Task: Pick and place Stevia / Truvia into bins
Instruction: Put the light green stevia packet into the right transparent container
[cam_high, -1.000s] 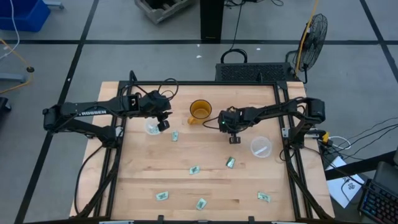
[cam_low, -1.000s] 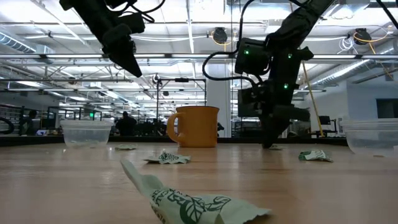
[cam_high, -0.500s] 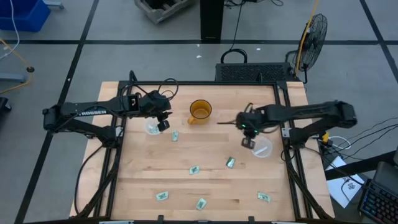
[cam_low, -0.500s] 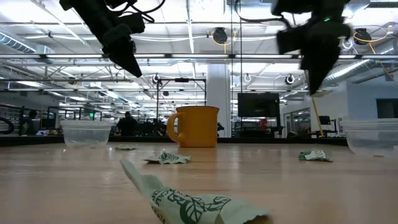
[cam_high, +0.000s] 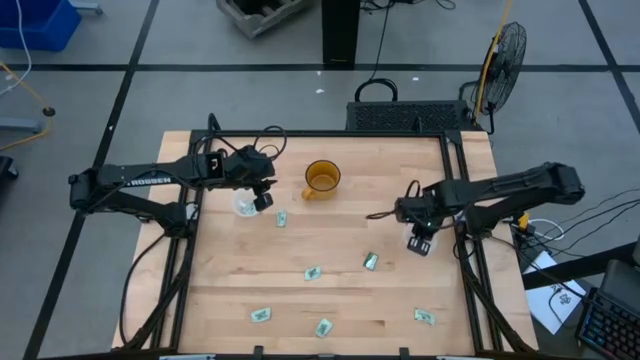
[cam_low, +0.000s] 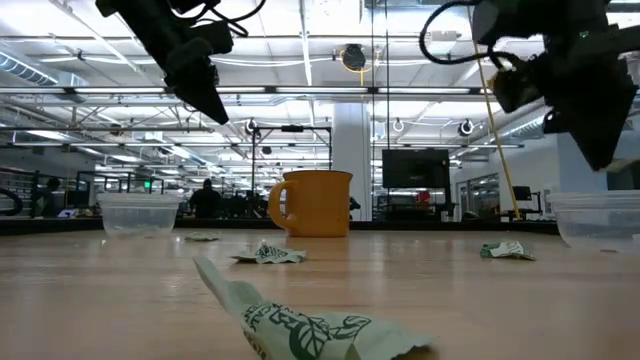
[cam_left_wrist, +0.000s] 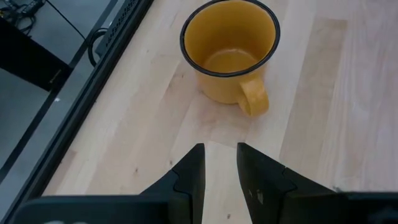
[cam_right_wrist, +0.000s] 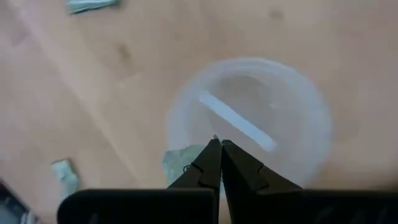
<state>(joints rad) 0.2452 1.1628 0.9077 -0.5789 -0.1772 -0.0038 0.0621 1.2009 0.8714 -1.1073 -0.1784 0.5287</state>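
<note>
Sachet (cam_right_wrist: 180, 160) pinched in right fingers (cam_right_wrist: 217, 152) above cup (cam_right_wrist: 298, 106).

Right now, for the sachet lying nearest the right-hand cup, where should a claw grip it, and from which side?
The sachet lies flat on the table, so probably come straight down and pinch across its short width at mid-length. The right claw, over the cup, is nearest.

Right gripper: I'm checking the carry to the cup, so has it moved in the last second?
Yes. The right gripper swung away from the orange mug to above the right clear cup, shut on a sachet.
</note>
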